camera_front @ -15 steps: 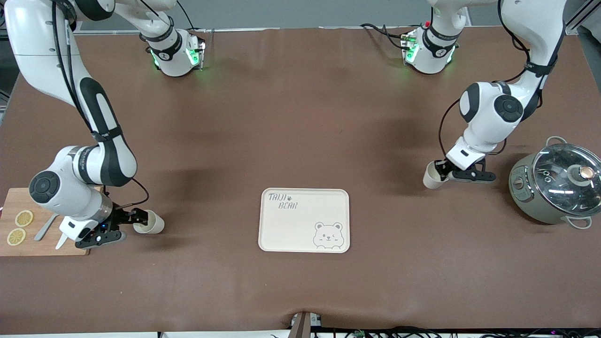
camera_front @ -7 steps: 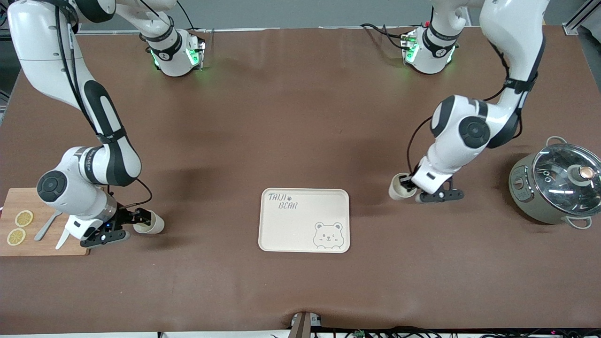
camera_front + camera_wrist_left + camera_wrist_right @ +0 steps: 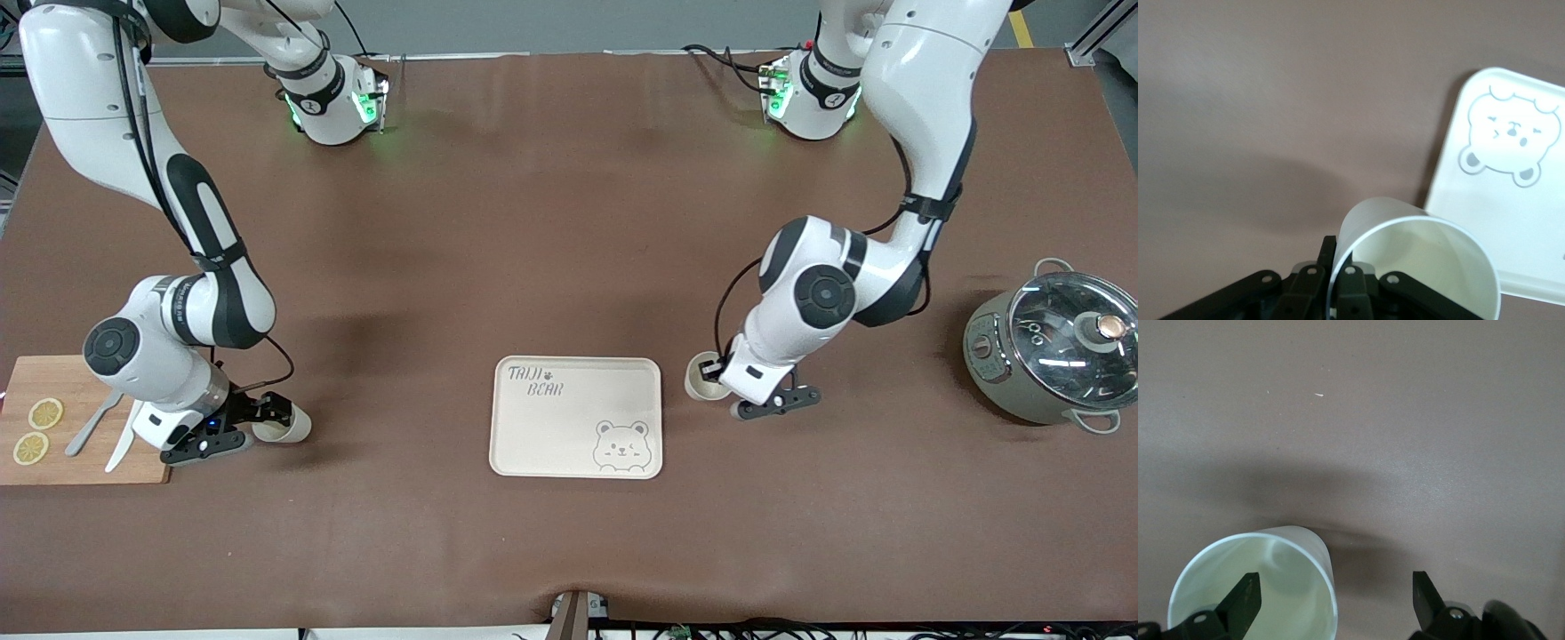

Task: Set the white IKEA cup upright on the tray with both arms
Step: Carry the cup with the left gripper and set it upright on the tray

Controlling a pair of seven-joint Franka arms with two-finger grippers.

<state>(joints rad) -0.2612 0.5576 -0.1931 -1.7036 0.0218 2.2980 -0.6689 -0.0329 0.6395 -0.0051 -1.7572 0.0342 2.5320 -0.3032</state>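
Note:
The cream tray [image 3: 542,436] with bear drawing lies mid-table, also in the left wrist view [image 3: 1511,220]. My left gripper [image 3: 717,373] is shut on the rim of a white cup [image 3: 702,380], one finger inside and one outside the wall [image 3: 1418,267], just off the tray's edge toward the left arm's end. A second white cup [image 3: 286,425] stands upright near the cutting board. My right gripper [image 3: 267,414] stands open at its mouth, with one finger [image 3: 1245,600] inside the cup [image 3: 1271,587] and the other outside.
A wooden cutting board [image 3: 89,462] with lemon slices and cutlery sits at the right arm's end. A grey pot with a glass lid [image 3: 1058,351] stands at the left arm's end. Brown table covering surrounds the tray.
The left arm has carried its cup from near the pot toward the tray's edge. The right arm shifted slightly; its cup has stayed in place.

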